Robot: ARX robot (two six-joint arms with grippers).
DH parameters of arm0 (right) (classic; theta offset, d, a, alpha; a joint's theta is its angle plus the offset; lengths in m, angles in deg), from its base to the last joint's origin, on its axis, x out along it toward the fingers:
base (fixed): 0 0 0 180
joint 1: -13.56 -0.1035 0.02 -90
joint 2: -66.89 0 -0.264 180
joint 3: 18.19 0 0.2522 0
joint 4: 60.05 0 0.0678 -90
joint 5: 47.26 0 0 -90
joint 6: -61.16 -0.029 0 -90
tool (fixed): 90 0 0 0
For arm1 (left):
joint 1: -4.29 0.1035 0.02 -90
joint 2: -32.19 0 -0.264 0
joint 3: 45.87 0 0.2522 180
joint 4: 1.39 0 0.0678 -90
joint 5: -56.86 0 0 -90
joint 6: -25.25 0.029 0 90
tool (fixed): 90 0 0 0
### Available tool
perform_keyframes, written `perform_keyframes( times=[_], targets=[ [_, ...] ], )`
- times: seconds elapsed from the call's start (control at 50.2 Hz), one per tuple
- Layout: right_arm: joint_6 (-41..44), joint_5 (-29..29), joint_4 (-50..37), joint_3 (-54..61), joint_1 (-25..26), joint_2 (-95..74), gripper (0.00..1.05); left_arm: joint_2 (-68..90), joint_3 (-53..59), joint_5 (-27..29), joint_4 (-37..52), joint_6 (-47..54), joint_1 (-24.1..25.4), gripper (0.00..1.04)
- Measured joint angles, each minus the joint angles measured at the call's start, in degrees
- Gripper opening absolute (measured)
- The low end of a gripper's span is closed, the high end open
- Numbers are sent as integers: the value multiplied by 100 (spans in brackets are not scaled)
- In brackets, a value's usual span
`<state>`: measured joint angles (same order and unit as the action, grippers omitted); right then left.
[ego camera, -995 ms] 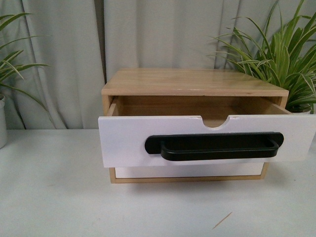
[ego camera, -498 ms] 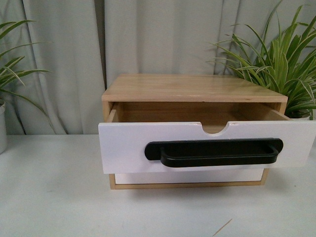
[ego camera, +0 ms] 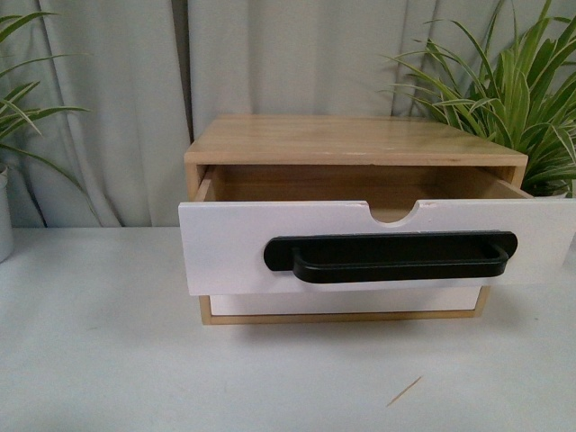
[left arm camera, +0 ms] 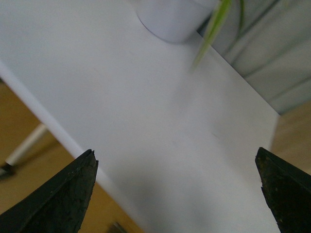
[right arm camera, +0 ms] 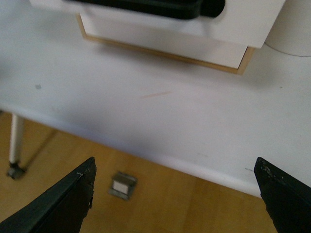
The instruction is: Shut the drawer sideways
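The drawer (ego camera: 225, 247) has a white front, a long black bar handle (ego camera: 391, 256) and a semicircular notch in its top edge. It stands pulled out of a small wooden cabinet (ego camera: 342, 139) on the white table (ego camera: 99, 351). Its lower part and handle also show in the right wrist view (right arm camera: 243, 22). Neither arm shows in the front view. My left gripper (left arm camera: 177, 167) is open over the table near its edge, far from the drawer. My right gripper (right arm camera: 175, 177) is open, back from the table's front edge with floor below it.
A plain white drawer front (ego camera: 342, 301) sits below the open drawer. Leafy plants stand at the right (ego camera: 522, 99) and the left (ego camera: 22, 117), with a white pot (left arm camera: 170, 17) in the left wrist view. Grey curtains hang behind. A thin stick (ego camera: 405, 390) lies on the table.
The front view has shifted slightly up and down between frames. The drawer stays pulled out by the same amount.
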<state>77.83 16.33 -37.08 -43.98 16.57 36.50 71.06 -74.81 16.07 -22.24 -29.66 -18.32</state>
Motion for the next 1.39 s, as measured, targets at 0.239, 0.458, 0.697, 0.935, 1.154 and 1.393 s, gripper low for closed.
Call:
perform_keyframes(
  times=[0.239, 0.458, 0.697, 0.935, 1.154, 1.393],
  targets=[
    [2122, 553, -885, 2, -428, -1027, 96, 2288, -841, -796, 1628, -782, -645, 99],
    [3171, 968, -1714, 2, -756, -1716, 96, 3757, -1655, -1316, 2363, -715, -1060, 99],
    [3554, 1285, -2476, -435, -846, -2562, 96, 4474, -2208, -1661, 2597, -560, -1220, 99],
    [3606, 1421, -2763, -920, -953, -3139, 96, 4669, -2461, -1779, 2583, -422, -1386, 99],
    [3606, 1598, -3005, -1458, -1067, -3893, 96, 4889, -2651, -1967, 2588, -243, -1440, 99],
    [3615, 1759, -3147, -2000, -1176, -4684, 96, 5193, -3042, -2275, 2590, 52, -1370, 99]
  ],
)
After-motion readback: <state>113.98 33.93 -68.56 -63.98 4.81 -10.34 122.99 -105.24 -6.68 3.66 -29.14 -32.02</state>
